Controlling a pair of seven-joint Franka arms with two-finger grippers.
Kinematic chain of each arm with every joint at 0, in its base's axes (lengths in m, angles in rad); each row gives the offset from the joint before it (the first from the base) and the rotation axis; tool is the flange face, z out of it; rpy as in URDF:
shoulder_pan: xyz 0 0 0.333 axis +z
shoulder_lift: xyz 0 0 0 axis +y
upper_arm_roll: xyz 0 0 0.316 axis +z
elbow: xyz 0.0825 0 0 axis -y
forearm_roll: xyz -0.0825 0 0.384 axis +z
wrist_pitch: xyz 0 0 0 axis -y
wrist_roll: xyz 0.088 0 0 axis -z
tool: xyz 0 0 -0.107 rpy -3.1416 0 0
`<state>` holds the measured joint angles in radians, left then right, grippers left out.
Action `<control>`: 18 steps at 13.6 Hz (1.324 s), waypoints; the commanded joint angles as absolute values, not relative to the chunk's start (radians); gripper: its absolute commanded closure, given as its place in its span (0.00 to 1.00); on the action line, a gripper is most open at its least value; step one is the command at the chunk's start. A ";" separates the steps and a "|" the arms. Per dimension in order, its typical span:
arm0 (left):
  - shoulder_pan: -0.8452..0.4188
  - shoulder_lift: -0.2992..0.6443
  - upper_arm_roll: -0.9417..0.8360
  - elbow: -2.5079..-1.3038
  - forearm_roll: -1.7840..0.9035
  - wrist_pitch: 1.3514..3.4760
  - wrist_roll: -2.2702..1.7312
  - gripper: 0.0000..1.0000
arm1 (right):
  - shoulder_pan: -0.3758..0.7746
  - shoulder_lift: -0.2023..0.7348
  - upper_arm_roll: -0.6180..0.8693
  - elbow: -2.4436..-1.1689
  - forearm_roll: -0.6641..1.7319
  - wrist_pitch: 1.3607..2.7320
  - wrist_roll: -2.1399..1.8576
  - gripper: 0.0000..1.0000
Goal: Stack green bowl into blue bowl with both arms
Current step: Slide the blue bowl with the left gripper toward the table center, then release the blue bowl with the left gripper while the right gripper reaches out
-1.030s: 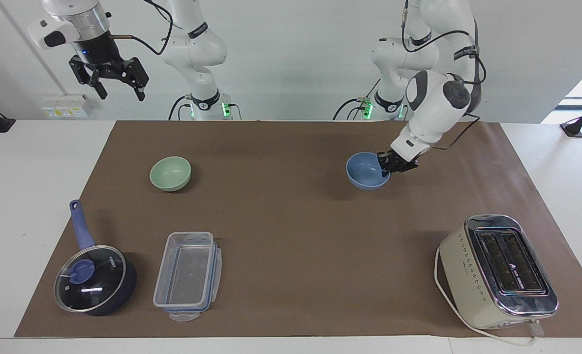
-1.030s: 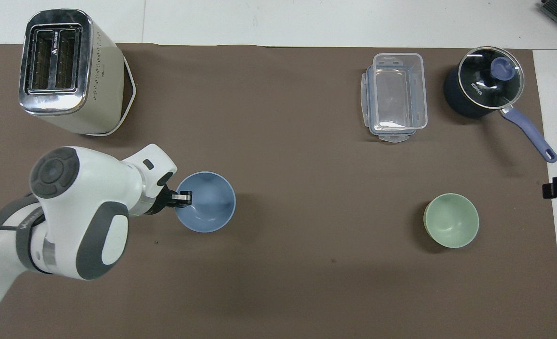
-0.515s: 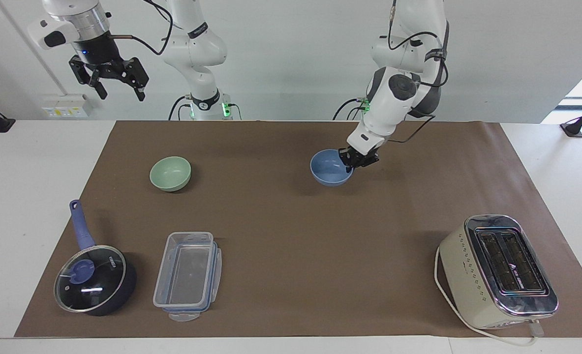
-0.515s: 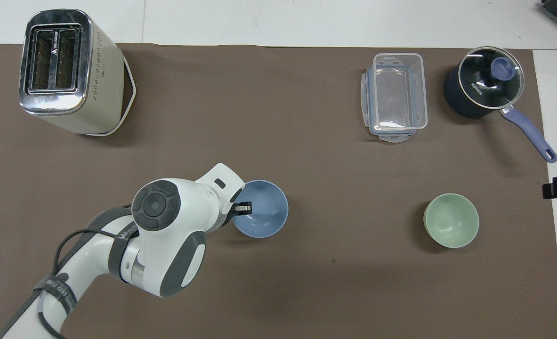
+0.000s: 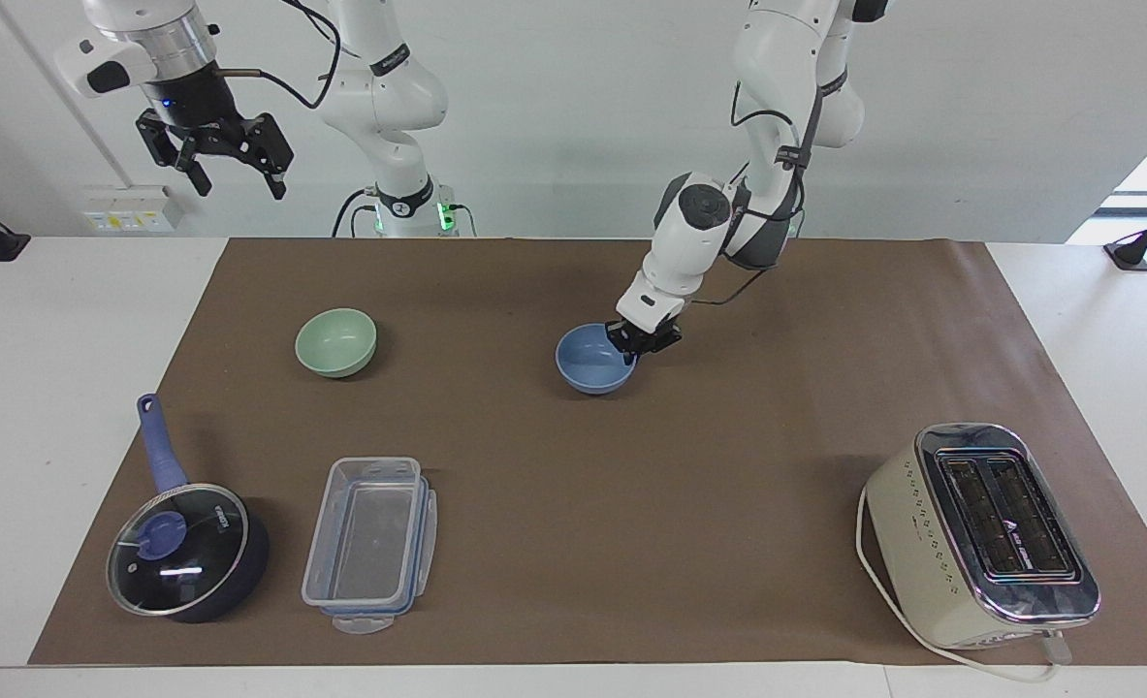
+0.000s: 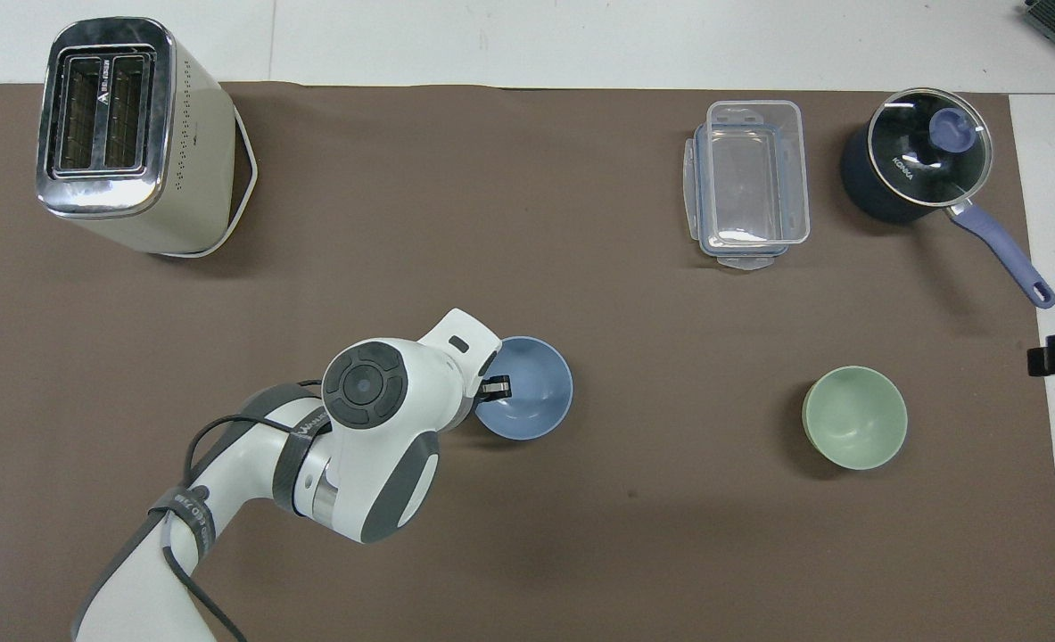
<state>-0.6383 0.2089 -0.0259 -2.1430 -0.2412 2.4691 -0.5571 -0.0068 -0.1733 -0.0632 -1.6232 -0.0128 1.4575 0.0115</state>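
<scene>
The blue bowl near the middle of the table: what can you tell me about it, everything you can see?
The blue bowl is small, round and periwinkle, with a smooth matte look, plain and empty. It stands upright near the middle of the brown mat. The left gripper is shut on its rim at the side toward the left arm's end. The green bowl, of the same size, sits apart toward the right arm's end.
</scene>
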 commanded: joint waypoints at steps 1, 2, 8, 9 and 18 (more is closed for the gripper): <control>-0.658 0.241 -0.011 -2.106 -0.248 2.488 -0.598 0.97 | -0.014 -0.196 -0.063 -1.647 -0.011 1.460 0.012 0.00; -0.660 0.241 -0.011 -2.102 -0.250 2.488 -0.601 0.79 | -0.014 -0.196 -0.063 -1.647 -0.011 1.460 0.012 0.00; -0.634 0.170 -0.002 -2.102 -0.247 2.404 -0.563 0.00 | -0.011 -0.198 -0.061 -1.664 -0.005 1.470 0.021 0.00; -0.611 0.147 -0.002 -2.102 -0.245 2.376 -0.523 0.00 | -0.008 -0.196 -0.061 -1.677 -0.005 1.474 0.017 0.00; -0.427 -0.037 0.002 -2.097 -0.055 2.192 -0.336 0.00 | -0.003 -0.146 -0.061 -1.928 -0.005 1.756 -0.067 0.00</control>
